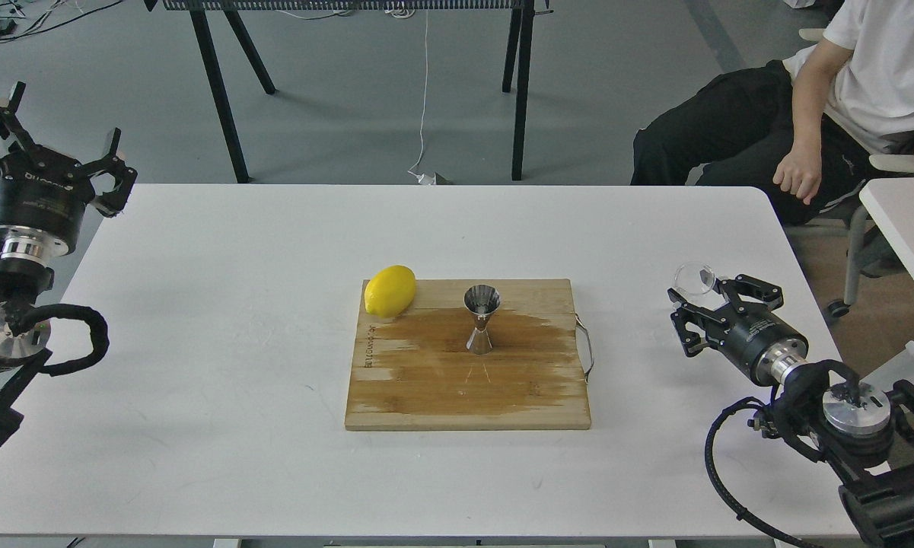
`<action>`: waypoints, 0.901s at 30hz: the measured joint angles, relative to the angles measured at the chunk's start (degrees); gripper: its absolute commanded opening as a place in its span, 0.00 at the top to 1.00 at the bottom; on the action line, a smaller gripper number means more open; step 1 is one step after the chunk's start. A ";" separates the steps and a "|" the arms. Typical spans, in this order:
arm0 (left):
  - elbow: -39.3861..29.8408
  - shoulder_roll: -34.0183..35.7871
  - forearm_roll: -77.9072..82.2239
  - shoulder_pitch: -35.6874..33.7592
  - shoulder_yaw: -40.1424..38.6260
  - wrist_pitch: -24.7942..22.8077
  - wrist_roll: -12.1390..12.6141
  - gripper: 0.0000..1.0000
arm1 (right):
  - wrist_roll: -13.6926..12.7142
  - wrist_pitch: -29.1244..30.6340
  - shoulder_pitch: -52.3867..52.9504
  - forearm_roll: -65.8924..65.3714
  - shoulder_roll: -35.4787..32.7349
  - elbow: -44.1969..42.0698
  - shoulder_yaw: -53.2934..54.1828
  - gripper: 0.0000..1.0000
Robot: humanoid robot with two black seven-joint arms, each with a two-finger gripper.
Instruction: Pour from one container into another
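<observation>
Broadly: white desk (198, 365), wide bare room on both sides. Bamboo cutting board (426, 396) at centre, dark wet patch across it. Lemon (390, 290) on board's far-left corner. Steel jigger (481, 318) upright mid-board, apart from lemon. Right gripper (699, 308) near desk's right edge, fingers closed around the clear glass cup (694, 278). Left gripper (61, 164) off the far-left corner, spread wide, empty. Pour not begun, I judge; carry and tilt remain.
</observation>
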 measured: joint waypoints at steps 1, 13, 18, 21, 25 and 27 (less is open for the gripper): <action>-0.02 -0.04 0.00 0.01 0.02 0.05 0.00 0.00 | -0.02 0.35 -0.02 0.46 0.66 -1.04 0.16 0.65; -0.13 -0.59 0.00 -0.01 0.07 0.25 0.00 0.00 | -0.06 1.58 -0.03 1.00 7.30 -9.01 3.36 0.51; -0.14 -0.65 0.00 -0.05 0.07 0.25 0.00 0.00 | 0.01 1.61 -0.03 1.00 7.53 -9.34 3.44 0.45; -0.14 -0.68 0.00 -0.05 0.08 0.22 0.00 0.00 | 0.02 1.61 -0.03 1.00 7.55 -9.34 3.44 0.39; -0.11 -0.69 0.00 -0.05 0.10 0.15 0.00 0.00 | 0.02 1.61 -0.17 1.00 7.55 -9.15 3.44 0.31; -0.08 -0.69 0.00 -0.05 0.10 0.14 0.00 0.00 | 0.03 1.61 -0.21 1.00 7.55 -9.11 3.44 0.27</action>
